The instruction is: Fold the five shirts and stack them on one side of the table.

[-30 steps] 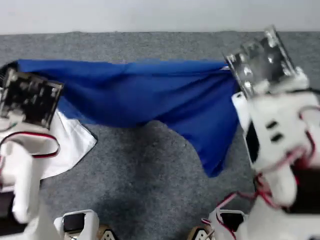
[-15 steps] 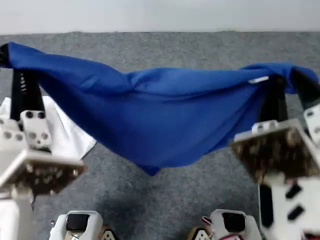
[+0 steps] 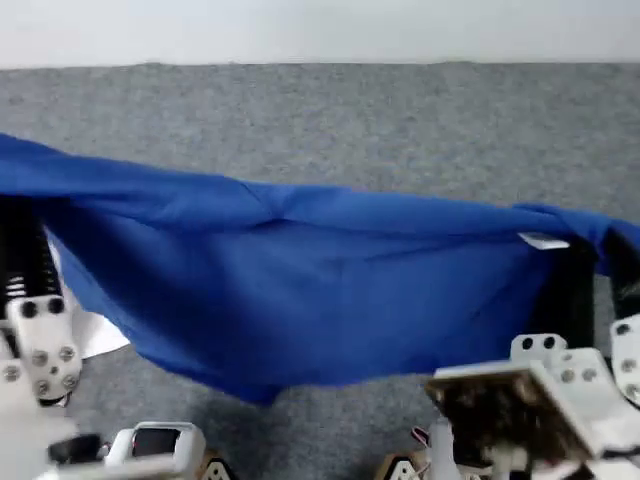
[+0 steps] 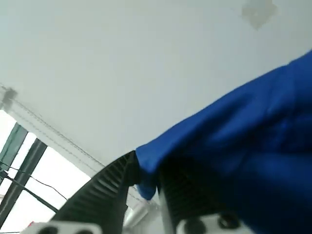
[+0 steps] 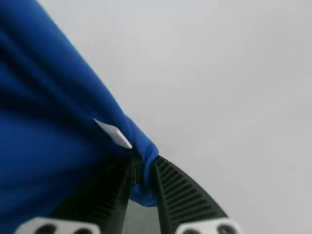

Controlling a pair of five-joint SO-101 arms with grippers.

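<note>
- Your left claw (image 4: pixel 146 180) is pinching one corner of the blue shirt (image 3: pixel 300 290), high above the table (image 3: pixel 350 120).
- The shirt is hanging stretched wide above the table, with its middle sagging. A white cloth (image 3: pixel 95 335) is lying on the table under its left end.
- Your right claw (image 5: pixel 141 175) is squeezing the other corner, by the small white tag (image 5: pixel 113 134).
- I think you are getting ready to lay it flat. Lower both claws together and level, so no wrinkles form.

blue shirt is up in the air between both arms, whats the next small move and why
Probably lower both arms together to lay the blue shirt flat on the table: it hangs spread wide between the two shut jaws, not yet folded.
</note>
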